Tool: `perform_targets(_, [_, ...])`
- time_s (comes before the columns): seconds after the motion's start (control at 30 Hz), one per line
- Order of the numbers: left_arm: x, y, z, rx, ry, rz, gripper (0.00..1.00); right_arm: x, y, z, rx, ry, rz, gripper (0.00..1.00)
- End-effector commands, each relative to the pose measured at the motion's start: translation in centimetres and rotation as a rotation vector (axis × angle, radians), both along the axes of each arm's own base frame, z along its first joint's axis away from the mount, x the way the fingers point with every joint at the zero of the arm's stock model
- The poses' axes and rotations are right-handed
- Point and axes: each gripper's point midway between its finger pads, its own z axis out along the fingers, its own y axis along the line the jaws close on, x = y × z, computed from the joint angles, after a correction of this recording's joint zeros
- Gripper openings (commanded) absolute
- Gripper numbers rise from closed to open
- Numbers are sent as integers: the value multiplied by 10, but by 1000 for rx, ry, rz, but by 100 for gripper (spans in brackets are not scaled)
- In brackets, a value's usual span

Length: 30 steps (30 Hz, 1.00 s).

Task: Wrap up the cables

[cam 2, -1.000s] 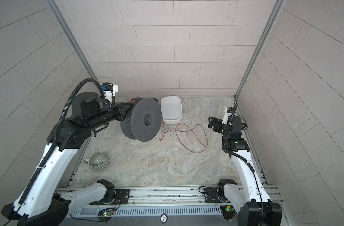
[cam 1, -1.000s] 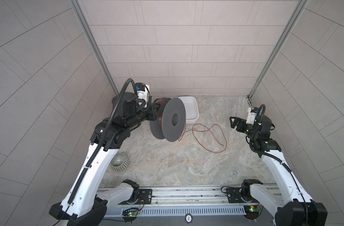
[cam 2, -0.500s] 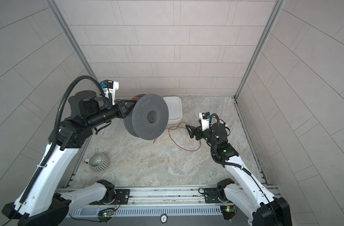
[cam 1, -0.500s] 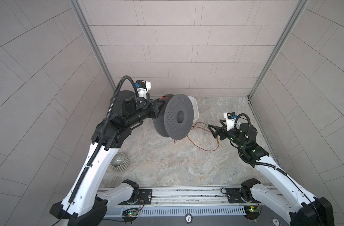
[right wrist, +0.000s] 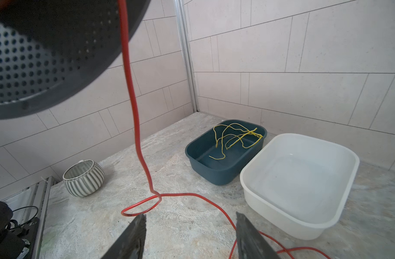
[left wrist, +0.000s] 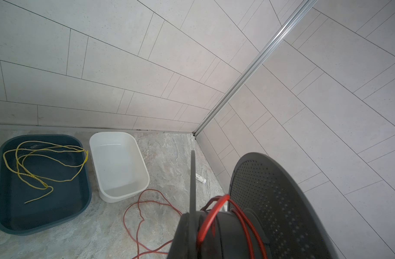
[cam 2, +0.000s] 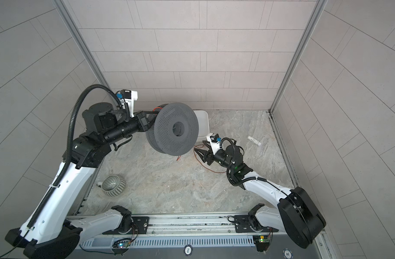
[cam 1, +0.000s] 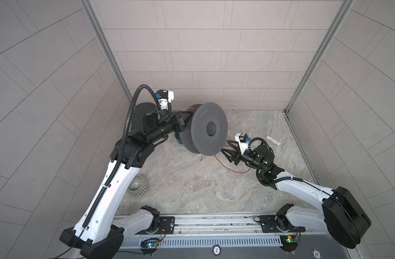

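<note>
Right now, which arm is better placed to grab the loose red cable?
Right. The right tool is open close to the cable; the left tool is shut on the raised spool.

Matt plastic spool, smooth red cable, glossy tub.

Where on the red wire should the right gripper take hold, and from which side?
Probably the straight stretch of the red wire hanging below the spool, above its small loop on the table. Bring the right gripper in level from its own side, open jaws straddling the strand. That stretch hangs free; the rest lies flat on the table, harder to pinch.
</note>
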Motion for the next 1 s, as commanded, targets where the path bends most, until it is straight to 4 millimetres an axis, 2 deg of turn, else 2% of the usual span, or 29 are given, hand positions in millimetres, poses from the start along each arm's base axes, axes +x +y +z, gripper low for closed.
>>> perform_targets(0.0, [-7,1,36,-76,-108,-10,0,-5,9,43,142,-117,55,62])
perform_targets(0.13, [-6,1,38,-86,-116,-6,0,-2,25,47,210,-110,104,61])
perform_targets(0.37, [-5,1,40,-94,-120,-2,0,3,48,44,262,-90,153,53])
perform_targets(0.57, [-5,6,45,-94,-145,22,0,15,59,35,262,-64,138,27])
perform_targets(0.8, [4,27,50,-82,-173,157,0,20,61,11,261,-10,127,0])
perform_targets(0.87, [11,36,47,-79,-172,225,0,19,59,11,265,-7,122,0])
perform_targets(0.9, [14,42,44,-80,-172,262,0,16,57,2,255,15,115,0])
perform_targets(0.97, [21,51,40,-105,-181,328,0,11,55,-4,243,35,115,0])
